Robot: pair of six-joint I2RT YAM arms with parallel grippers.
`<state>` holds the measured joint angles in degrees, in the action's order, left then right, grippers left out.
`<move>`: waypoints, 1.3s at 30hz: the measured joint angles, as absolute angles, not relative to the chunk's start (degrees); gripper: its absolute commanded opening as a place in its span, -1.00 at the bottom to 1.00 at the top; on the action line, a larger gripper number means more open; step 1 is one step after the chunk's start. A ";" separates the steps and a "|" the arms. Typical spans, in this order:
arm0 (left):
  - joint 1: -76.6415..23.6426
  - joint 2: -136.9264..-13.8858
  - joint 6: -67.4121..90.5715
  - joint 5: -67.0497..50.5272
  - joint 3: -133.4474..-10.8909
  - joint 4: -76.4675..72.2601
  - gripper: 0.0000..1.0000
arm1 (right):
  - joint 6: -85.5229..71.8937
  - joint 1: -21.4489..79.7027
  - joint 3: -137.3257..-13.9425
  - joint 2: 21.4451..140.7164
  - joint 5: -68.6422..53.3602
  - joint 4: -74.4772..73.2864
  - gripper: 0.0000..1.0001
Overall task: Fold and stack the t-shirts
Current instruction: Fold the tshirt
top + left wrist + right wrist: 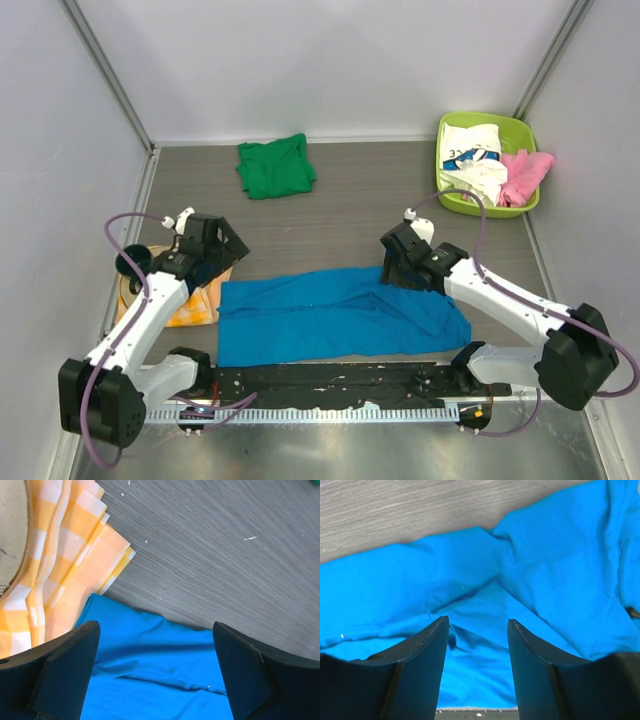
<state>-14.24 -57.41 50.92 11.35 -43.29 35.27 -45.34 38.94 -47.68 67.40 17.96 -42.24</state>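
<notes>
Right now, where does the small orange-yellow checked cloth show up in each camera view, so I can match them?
Top external: the orange-yellow checked cloth lies at the left, against the left end of the bright blue t-shirt.
Left wrist: the cloth fills the upper left, folded in layers, above the shirt.
Right wrist: not in it; the shirt fills most of the picture.
Shared landmark: the bright blue t-shirt, in all three views.

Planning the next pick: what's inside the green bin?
A white printed shirt and a pink shirt fill the green bin; anything lying beneath them is covered and cannot be seen.
</notes>
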 measured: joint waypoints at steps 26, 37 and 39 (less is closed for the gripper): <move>-14.24 -67.02 50.09 8.91 -44.01 30.98 0.97 | -40.40 34.87 -40.36 76.27 18.33 -28.08 -0.55; -14.24 -67.00 50.09 8.93 -43.44 30.76 0.96 | -40.42 34.50 -38.59 76.36 17.72 -26.98 -0.99; -14.24 -66.92 50.11 8.93 -43.16 30.70 0.96 | -40.45 34.50 -38.54 75.42 17.63 -27.40 -0.99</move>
<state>-14.24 -66.92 50.11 8.93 -43.16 30.70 -40.45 34.50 -38.54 75.42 17.63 -27.40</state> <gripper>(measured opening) 0.984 0.026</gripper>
